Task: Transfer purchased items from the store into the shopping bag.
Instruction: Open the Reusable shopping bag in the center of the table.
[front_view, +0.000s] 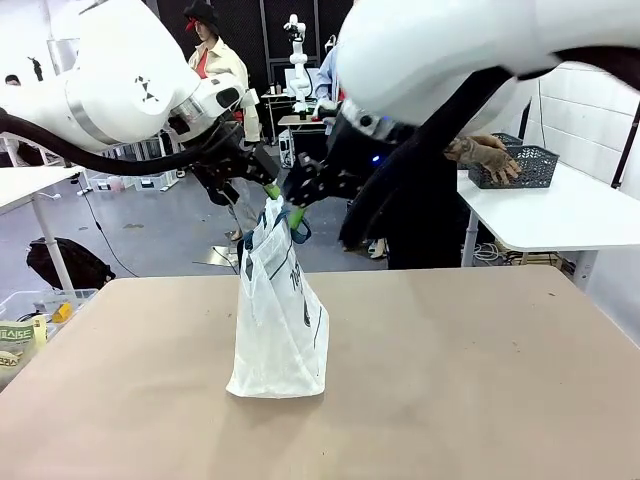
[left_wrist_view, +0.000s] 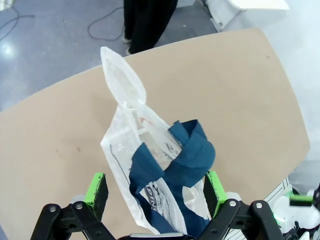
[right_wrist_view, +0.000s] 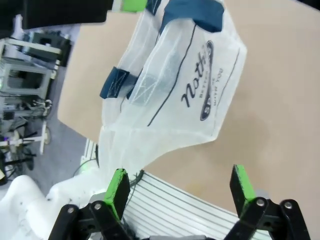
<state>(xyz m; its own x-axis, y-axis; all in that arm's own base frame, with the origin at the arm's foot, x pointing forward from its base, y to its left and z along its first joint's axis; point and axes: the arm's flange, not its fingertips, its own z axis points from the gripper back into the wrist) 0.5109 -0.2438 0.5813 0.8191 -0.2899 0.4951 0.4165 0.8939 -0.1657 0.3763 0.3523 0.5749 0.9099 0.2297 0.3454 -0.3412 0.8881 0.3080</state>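
The shopping bag (front_view: 279, 330) stands upright mid-table, translucent white with dark blue handles. Just above its mouth, my left gripper (front_view: 258, 188) and my right gripper (front_view: 300, 200) meet from either side. In the left wrist view the left gripper (left_wrist_view: 155, 187) is open, and the bag's blue handle (left_wrist_view: 187, 150) lies loose between its green pads. The right gripper (right_wrist_view: 180, 187) is open too, with the printed bag (right_wrist_view: 190, 85) beyond its fingertips. The store (front_view: 525, 165), a dark slotted basket, sits on a far white table with the person's hand (front_view: 485, 153) at it. The purchased items are hidden.
The tan table (front_view: 460, 380) has free room to either side of the bag. A clear bin (front_view: 30, 325) with small goods sits off the table's left edge. The person stands behind my right arm, next to the white side table (front_view: 570, 215).
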